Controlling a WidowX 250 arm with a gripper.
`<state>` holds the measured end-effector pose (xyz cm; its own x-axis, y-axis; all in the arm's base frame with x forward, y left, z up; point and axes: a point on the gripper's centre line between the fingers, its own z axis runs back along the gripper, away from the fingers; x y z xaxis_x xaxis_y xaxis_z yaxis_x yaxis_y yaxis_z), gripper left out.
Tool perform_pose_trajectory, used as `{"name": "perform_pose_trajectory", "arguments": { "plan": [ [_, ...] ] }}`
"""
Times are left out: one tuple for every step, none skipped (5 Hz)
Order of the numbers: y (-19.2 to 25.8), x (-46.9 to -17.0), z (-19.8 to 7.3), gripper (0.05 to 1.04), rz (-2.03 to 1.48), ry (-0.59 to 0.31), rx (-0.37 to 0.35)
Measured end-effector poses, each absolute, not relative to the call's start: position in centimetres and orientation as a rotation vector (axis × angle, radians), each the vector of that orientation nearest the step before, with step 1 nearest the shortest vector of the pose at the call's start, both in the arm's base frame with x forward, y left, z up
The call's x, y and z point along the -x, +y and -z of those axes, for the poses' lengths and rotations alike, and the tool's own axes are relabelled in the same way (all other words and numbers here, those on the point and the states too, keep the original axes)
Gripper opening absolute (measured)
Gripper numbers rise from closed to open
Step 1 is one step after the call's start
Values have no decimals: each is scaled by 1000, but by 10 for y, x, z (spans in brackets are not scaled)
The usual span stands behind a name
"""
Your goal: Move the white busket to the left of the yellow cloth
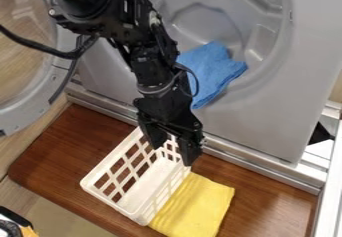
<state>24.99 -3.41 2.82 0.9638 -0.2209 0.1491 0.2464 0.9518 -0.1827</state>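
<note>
1 basket (far end part-hidden)

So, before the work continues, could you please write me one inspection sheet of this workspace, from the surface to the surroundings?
Surface: reddish-brown wooden board, no spill seen.
Job's things: white basket upright, on the left of the yellow cloth in this view; the cloth lies close along its side.
Clutter: blue cloth in the grey recess; black-and-yellow object at the lower left corner, cut off.
Gripper: black gripper at the basket's far end, fingers apart.
Cables: black cable from the left edge to the arm.
Surroundings: grey panel behind, round door at left, metal rail along the board.
</note>
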Motion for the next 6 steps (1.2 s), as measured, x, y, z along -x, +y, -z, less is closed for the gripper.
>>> {"name": "perform_pose_trajectory", "arguments": {
  "plan": [
    [-35, -246, -22, 1000, 229, -106, 207],
    [-46, -244, -18, 1000, 248, -127, 205],
    [-55, -241, -7, 1000, 273, -97, 139],
    [-58, -241, 12, 1000, 267, -61, 43],
    [-49, -242, 26, 1000, 231, -42, -46],
    [-45, -245, 34, 940, 229, -29, -73]
  ]
}}
